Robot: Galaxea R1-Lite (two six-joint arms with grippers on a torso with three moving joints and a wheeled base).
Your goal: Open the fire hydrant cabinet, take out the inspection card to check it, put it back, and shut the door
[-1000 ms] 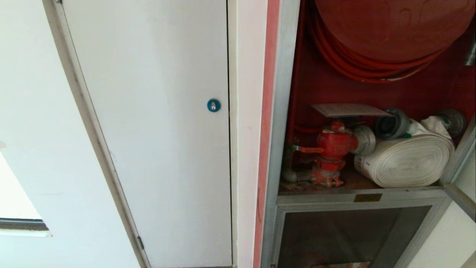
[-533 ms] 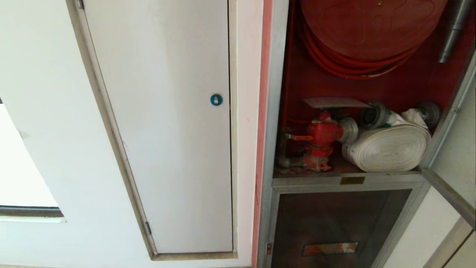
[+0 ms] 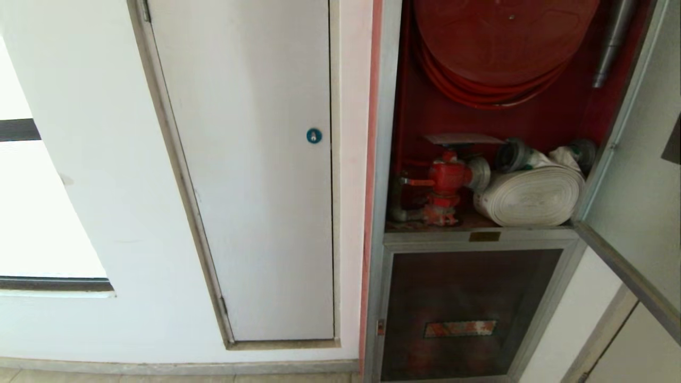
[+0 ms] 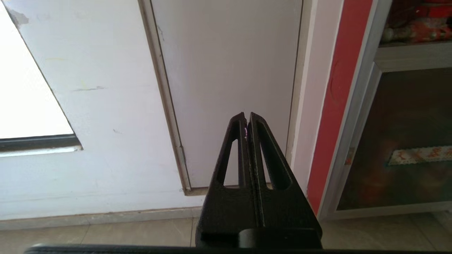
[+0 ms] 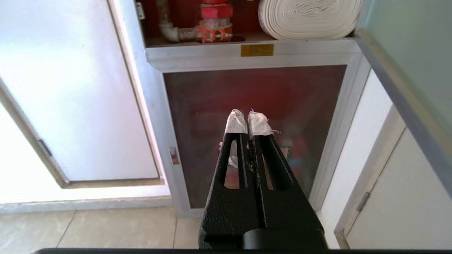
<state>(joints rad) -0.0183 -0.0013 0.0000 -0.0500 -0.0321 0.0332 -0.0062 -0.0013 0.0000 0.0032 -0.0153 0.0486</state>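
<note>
We stand before the fire hydrant cabinet (image 3: 384, 159), its upper compartment exposed and its door (image 3: 633, 213) swung out at our three o'clock, hinged on the cabinet's right side. Inside the red-walled compartment, the red hose reel (image 3: 500, 48) fills the twelve o'clock position, with the red hydrant valve (image 3: 446, 178) low at the compartment's seven o'clock and the white rolled hose (image 3: 529, 196) lying just beside it at five o'clock. The inspection card (image 3: 462, 139) rests flat directly above the valve, apparently on top of it. Below the compartment sits a lower dark glass panel (image 3: 468, 303) with a reddish strip label (image 3: 459, 328). At our nine o'clock is a plain white door (image 3: 250, 170) with a blue round lock (image 3: 314, 136). Our left gripper (image 4: 247, 118) faces the foot of that white door, fingers pressed together and empty; our right gripper (image 5: 248, 118), its tips wrapped in white tape, faces the lower glass panel, likewise closed on nothing.
</note>
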